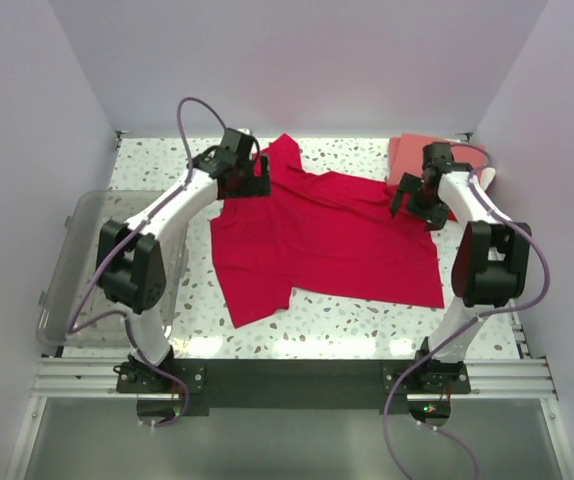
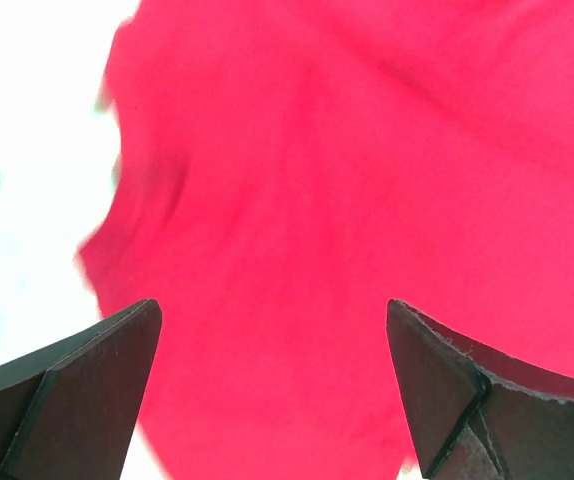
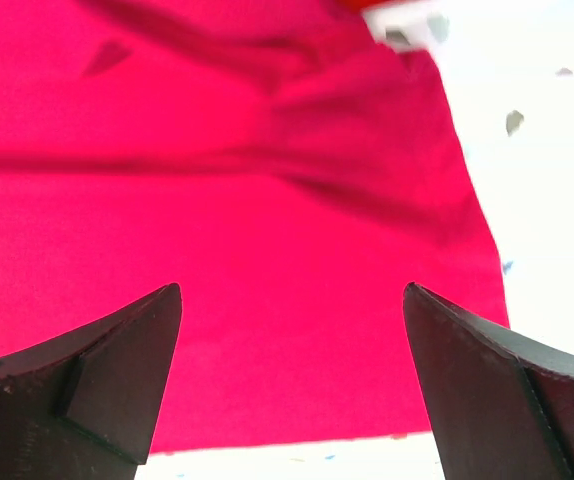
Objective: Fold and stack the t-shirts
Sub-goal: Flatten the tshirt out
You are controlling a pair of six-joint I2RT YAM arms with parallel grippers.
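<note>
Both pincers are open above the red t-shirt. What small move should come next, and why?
Probably lower both and close on the cloth. The red t-shirt lies spread and unfolded; the left pincer and right pincer stand open over its fabric near its edges, holding nothing, so a grasp seems needed before any fold.

Robotics lab cell, plain pale walls [image 1: 297,60] boxing in a white speckled tabletop [image 1: 347,310], silver aluminium rail frame [image 1: 297,375] well in front of the left gripper [image 1: 250,182]

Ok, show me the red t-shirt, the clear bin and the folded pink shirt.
red t-shirt [image 1: 327,235], top view, middle of its body
clear plastic bin [image 1: 72,275], top view, bare left side
folded salmon-pink shirt [image 1: 412,155], top view, exposed upper part
</note>
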